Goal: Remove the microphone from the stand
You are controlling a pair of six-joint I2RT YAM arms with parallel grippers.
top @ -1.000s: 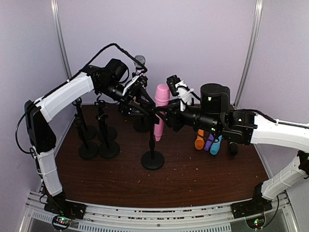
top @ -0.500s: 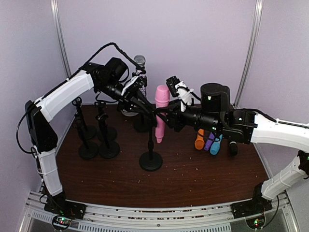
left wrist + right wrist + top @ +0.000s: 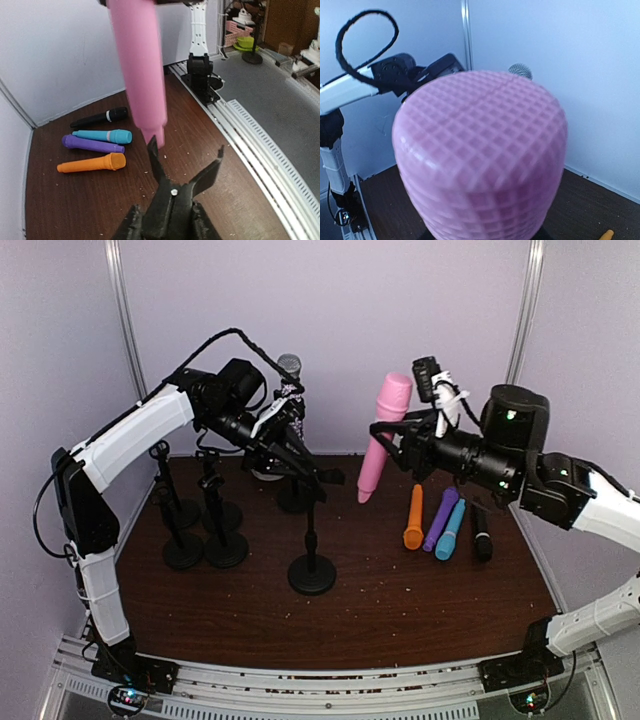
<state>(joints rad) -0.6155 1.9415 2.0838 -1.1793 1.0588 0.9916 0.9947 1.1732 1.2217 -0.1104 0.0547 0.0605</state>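
So the pink microphone (image 3: 371, 465) was chunky, with a waffle-textured head and a smooth tapered body. It hung tilted in the air at about 1 o'clock from the stand (image 3: 312, 570), with the right gripper (image 3: 384, 435) clamped round it. Meanwhile the left gripper (image 3: 305, 465) pinched the stand's clip. Dark brown table (image 3: 400, 610), pale lilac walls (image 3: 400, 320).

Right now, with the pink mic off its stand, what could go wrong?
The pink microphone hangs tilted in the right gripper, so it might slip. Setting it down could knock the orange microphone lying nearby. The left gripper clamps the stand; a rough release may tip it.
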